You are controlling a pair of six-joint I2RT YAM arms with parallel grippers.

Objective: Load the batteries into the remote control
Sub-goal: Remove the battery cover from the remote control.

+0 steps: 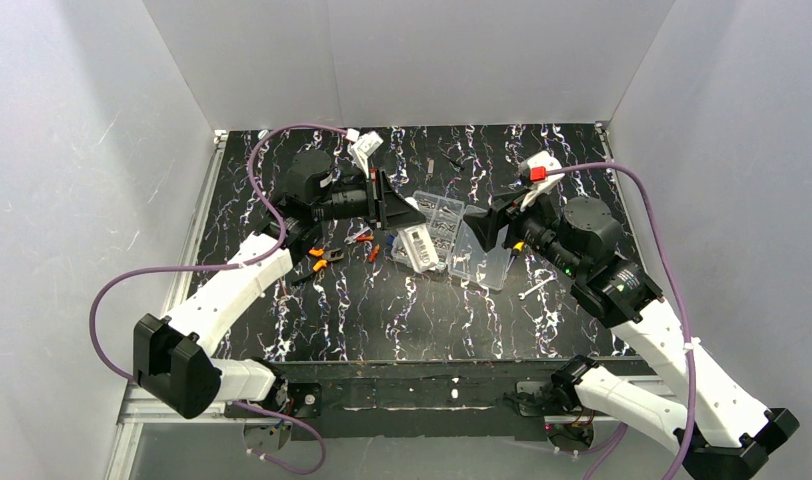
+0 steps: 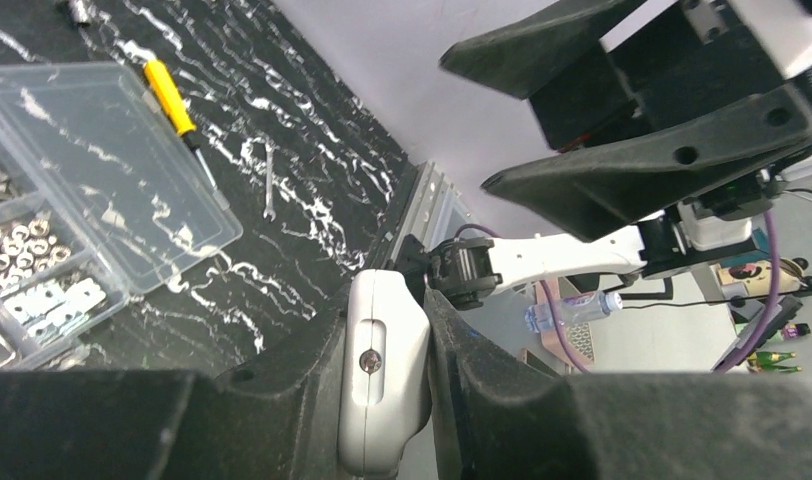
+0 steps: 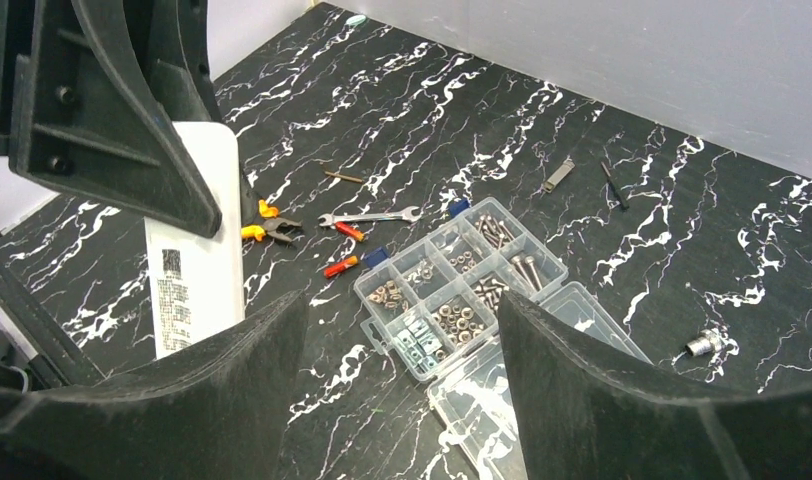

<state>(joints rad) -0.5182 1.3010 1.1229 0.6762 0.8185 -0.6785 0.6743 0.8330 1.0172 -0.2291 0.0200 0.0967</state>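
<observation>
While L gripper (image 2: 386, 395) clamps remote control (image 3: 192, 250) tight, R gripper (image 3: 400, 305) gapes wide open.

left gripper (image 2: 382, 345) is clamping the remote control (image 2: 385, 400) over the left part of the clear box (image 2: 102, 190) | yellow screwdriver (image 2: 172, 95) is lying at the box lid's edge | small wrench (image 2: 269, 180) is lying just right of the box

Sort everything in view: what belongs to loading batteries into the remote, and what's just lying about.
For the job:
- remote, gripped in the left tool
- right tool, open and holding nothing
- no batteries that I can make out

Lying about:
- clear parts box
- orange pliers
- wrench
- yellow screwdriver
- socket
</observation>
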